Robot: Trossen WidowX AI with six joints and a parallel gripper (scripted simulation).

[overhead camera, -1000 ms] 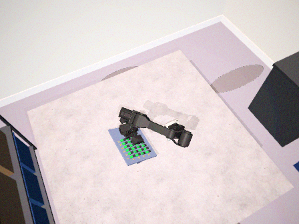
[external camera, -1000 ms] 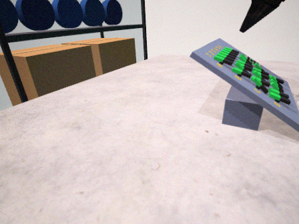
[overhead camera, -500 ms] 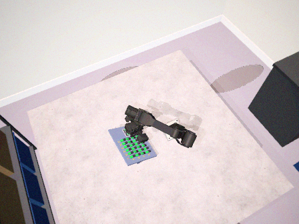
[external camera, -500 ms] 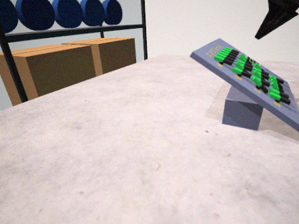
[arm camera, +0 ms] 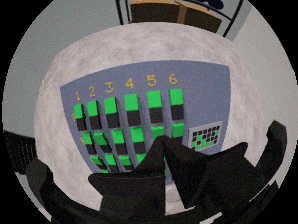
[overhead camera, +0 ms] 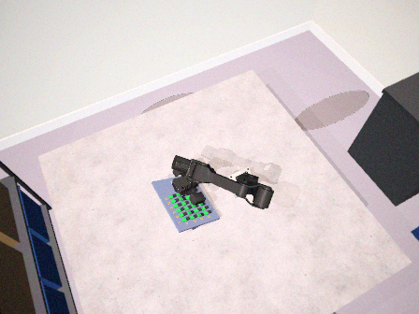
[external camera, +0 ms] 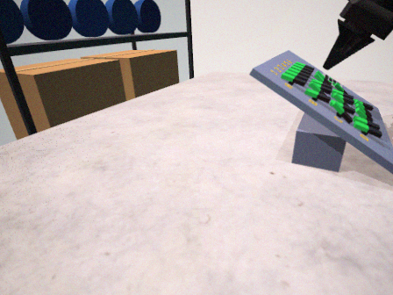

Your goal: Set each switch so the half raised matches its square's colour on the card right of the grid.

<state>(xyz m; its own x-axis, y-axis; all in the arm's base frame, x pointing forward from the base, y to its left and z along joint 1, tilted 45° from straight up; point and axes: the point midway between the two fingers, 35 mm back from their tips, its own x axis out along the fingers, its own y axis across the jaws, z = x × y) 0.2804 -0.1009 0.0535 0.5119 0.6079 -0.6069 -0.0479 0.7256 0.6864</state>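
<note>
Exterior view: the arm (overhead camera: 220,179) (external camera: 368,15) angles its pressed-together jaws (overhead camera: 197,198) (external camera: 326,68) down just above the tilted panel (overhead camera: 164,188) (external camera: 322,115) (arm camera: 145,72).

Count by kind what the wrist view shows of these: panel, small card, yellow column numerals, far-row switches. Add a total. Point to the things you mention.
Panel (overhead camera: 163,187) (external camera: 287,57) (arm camera: 207,80): 1
Small card (arm camera: 204,137): 1
Yellow column numerals (overhead camera: 172,208) (external camera: 281,67) (arm camera: 129,83): 6
Far-row switches (overhead camera: 176,206) (external camera: 298,72) (arm camera: 131,102): 6
Total: 14
</note>
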